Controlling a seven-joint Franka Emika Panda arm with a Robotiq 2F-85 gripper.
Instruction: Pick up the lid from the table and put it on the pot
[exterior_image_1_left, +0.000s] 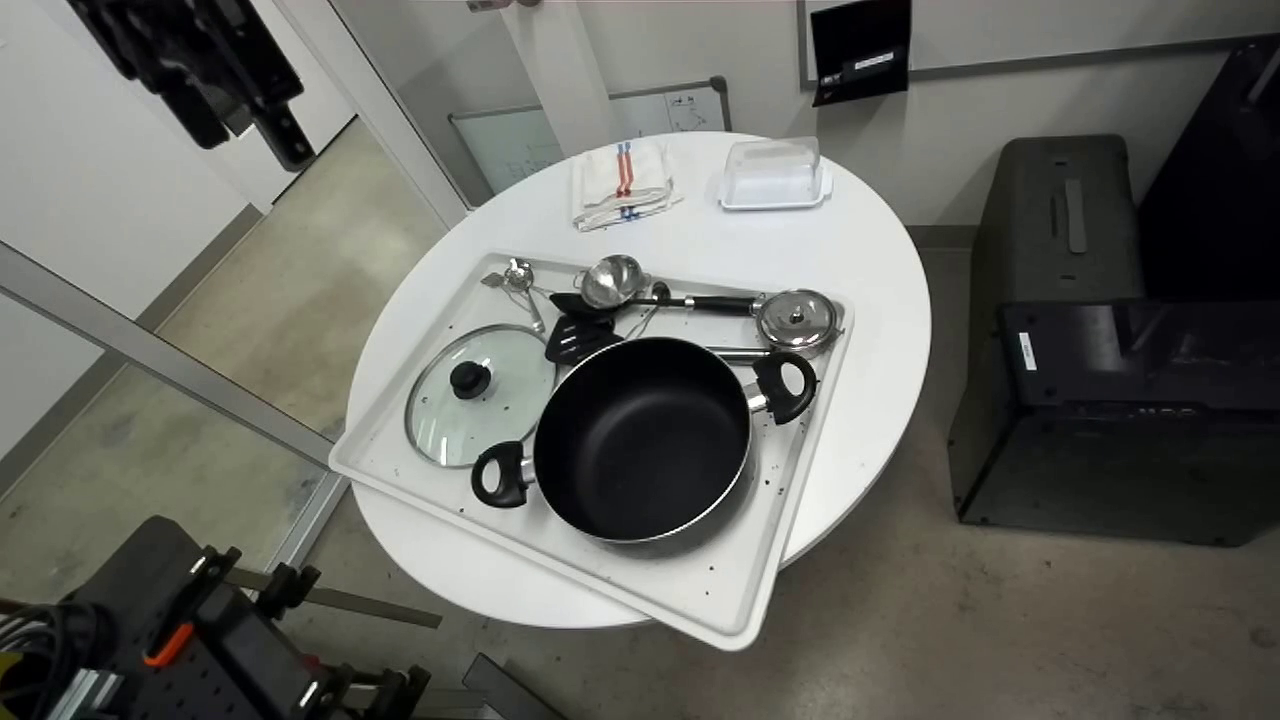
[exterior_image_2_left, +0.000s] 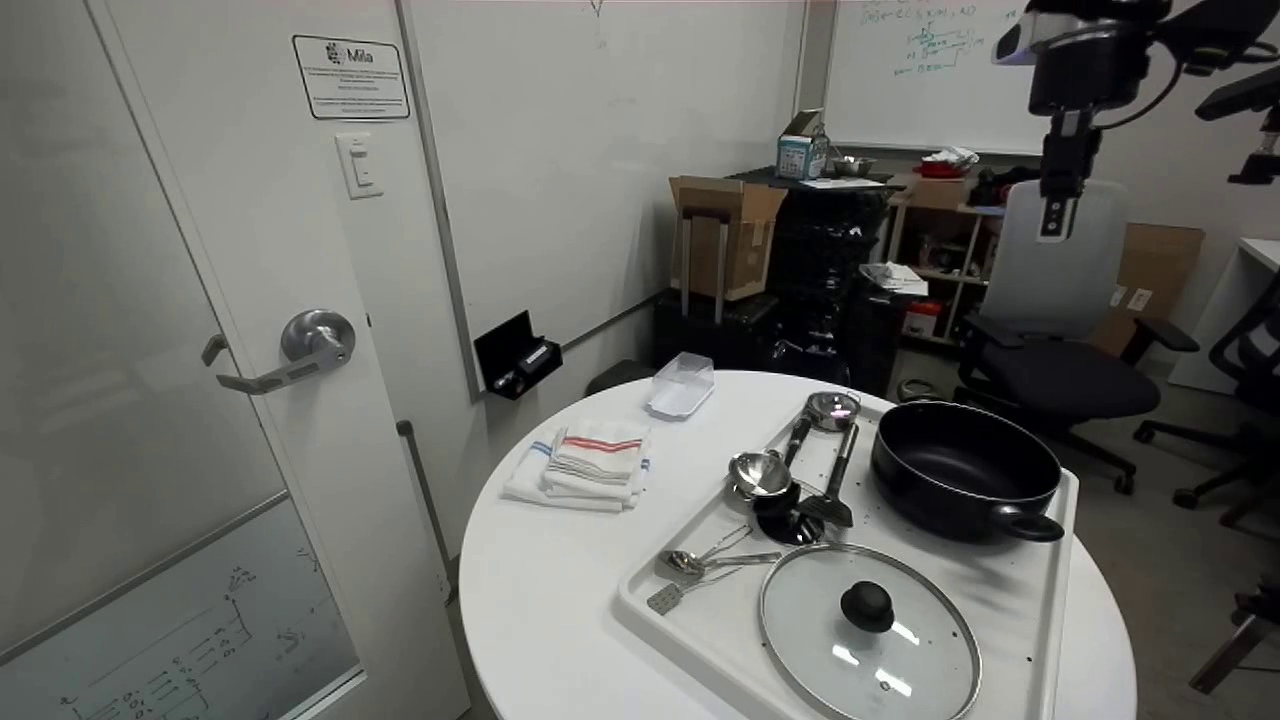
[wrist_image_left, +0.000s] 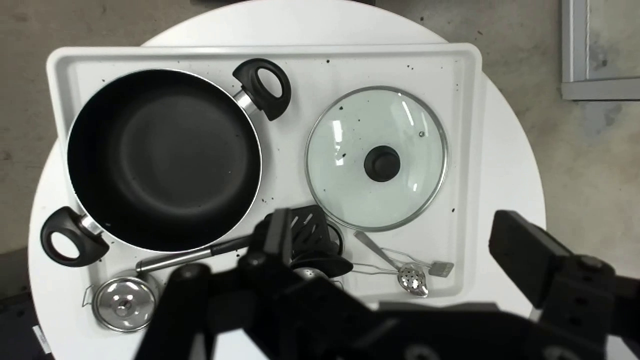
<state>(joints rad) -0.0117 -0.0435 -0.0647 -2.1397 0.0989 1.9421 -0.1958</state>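
Closest in the wrist view, the gripper (wrist_image_left: 393, 225) holds nothing, its jaws wide apart. The lid (wrist_image_left: 347, 175) lies knob (wrist_image_left: 382, 164) upward on the tray (wrist_image_left: 471, 150), beside the uncovered pot (wrist_image_left: 167, 157), presumably for easy grasping from above.

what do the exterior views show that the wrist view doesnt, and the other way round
Only the exterior views: a clear dish in both; a door handle and an office chair in an exterior view.

Only the wrist view: the open gripper close up, partly covering the black slotted turner.

All share: the lid on the tray, the uncovered pot beside it, and the round table beneath.
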